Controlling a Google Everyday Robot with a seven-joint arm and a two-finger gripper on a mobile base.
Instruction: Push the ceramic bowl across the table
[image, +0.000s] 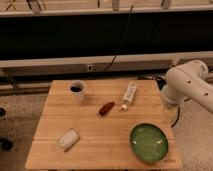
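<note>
The ceramic bowl (149, 142), wide, shallow and glossy green, sits near the front right corner of the light wooden table (100, 132). My white arm (186, 85) reaches in from the right and bends down over the table's right edge. My gripper (168, 111) hangs below the arm at that edge, behind and a little to the right of the bowl, apart from it.
A white cup (77, 90) with dark contents stands at the back left. A white tube-like bottle (129, 95) and a reddish-brown item (106, 108) lie mid-table. A pale packet (68, 138) lies front left. A black cable (122, 37) hangs behind.
</note>
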